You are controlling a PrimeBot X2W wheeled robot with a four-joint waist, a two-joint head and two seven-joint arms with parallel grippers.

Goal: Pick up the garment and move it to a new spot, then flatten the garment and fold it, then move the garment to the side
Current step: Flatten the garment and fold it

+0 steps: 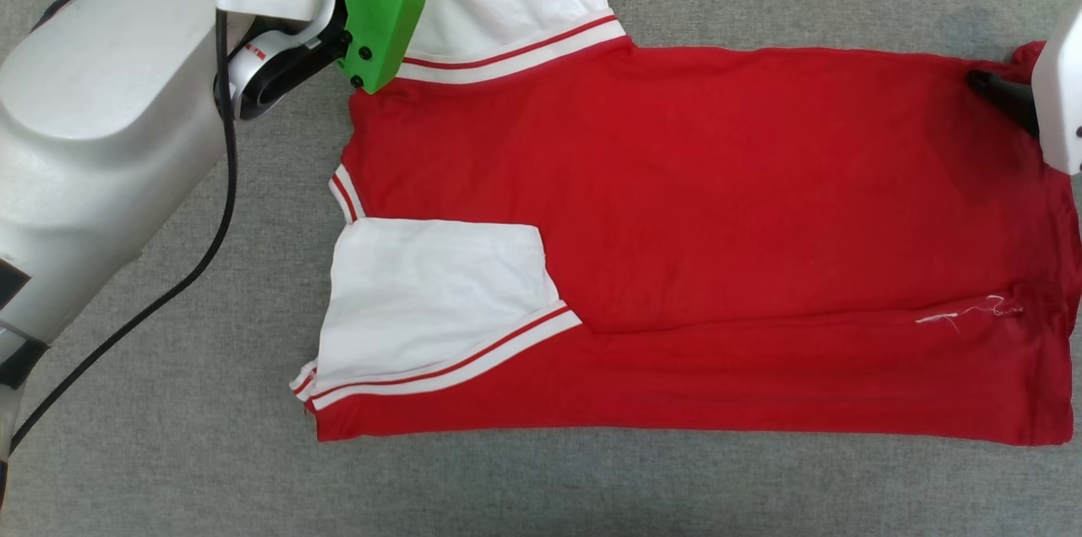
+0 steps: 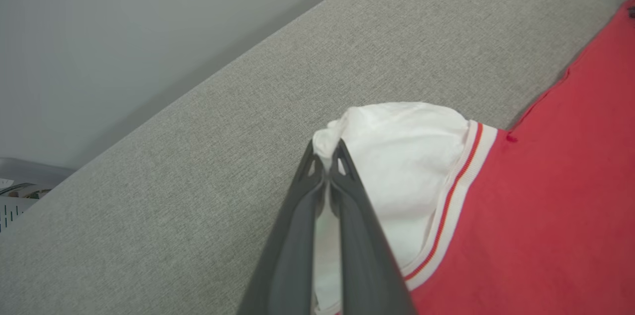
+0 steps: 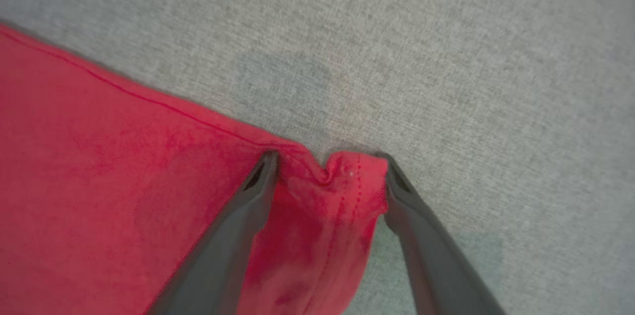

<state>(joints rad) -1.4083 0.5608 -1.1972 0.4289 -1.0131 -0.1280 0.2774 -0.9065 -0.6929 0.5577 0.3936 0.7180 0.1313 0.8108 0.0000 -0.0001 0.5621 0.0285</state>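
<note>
The red short-sleeved jersey T-shirt with white sleeves (image 1: 718, 207) lies flat on the grey fabric counter (image 1: 592, 486), its long axis running left to right. The left end effector (image 2: 325, 156) is pinched on its far white sleeve. The right end effector (image 3: 330, 166), jaws apart, straddles the bunched far hem corner.

We classify this place as a robotics lab or test bay. The table (image 1: 169, 478) is covered in plain grey woven fabric, with a bare pale wall (image 2: 99, 32) behind it. A pale slotted bin (image 2: 12, 208) sits past the table's edge. An exposed black cable (image 1: 230, 190) loops loose beside the robot's silver forearm (image 1: 93, 123).
</note>
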